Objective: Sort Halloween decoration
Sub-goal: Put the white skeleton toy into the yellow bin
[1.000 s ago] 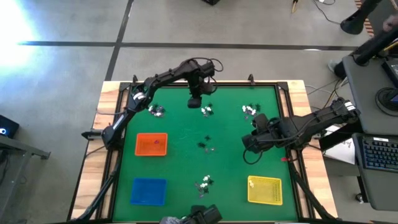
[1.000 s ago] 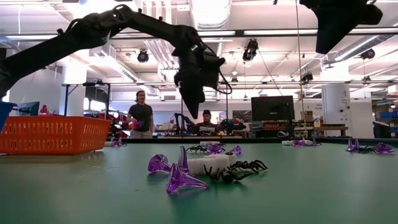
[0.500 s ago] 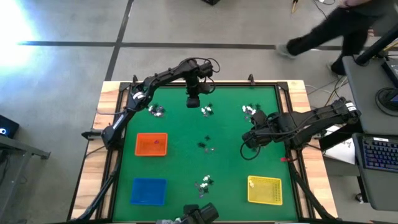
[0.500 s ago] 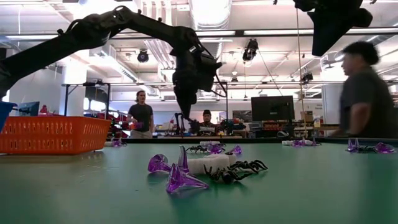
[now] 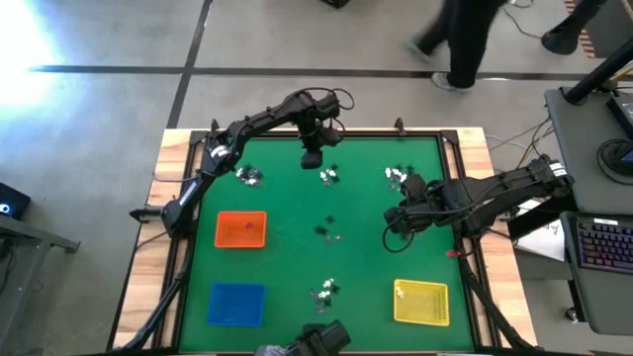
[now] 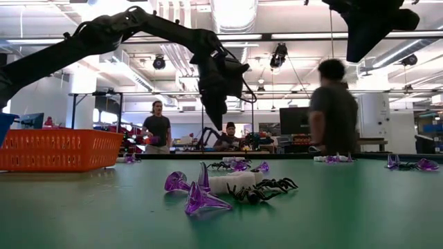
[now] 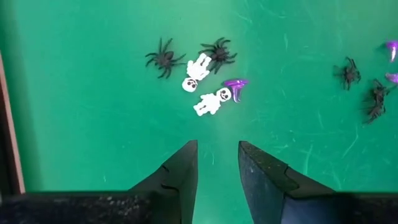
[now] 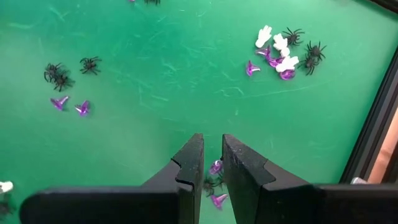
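A: Which hand is nearer a pile worth working?

B: The left hand (image 7: pixel 216 163). It hangs above the far edge of the table (image 5: pixel 287 213), fingers a narrow gap apart and holding nothing. Straight ahead of the fingertips lies a small cluster: two white skeletons (image 7: pixel 205 92), two black spiders (image 7: pixel 189 57) and a purple hat (image 7: pixel 236 87). A few more spiders (image 7: pixel 364 90) lie off to one side, well apart from it.

A: How do the skeletons lie against the fingers?

B: The nearer skeleton runs slantwise, its long axis roughly crosswise to the line the fingers point along. The hat touches its head end, so a clean pinch probably has to come at the body.

A: And the right hand?

B: The right hand (image 8: pixel 211 163) is also empty, its fingers a narrow slit apart. Directly under the fingertips, partly hidden between them, sit purple hats and a spider (image 8: pixel 214 183). A mixed heap of white, purple and black pieces (image 8: pixel 283 50) lies farther ahead, well apart.

A: Any writing to read?

B: None can be made out on the trinkets or on the orange tray (image 5: pixel 240 228), blue tray (image 5: pixel 235 303) or yellow tray (image 5: pixel 420 302).
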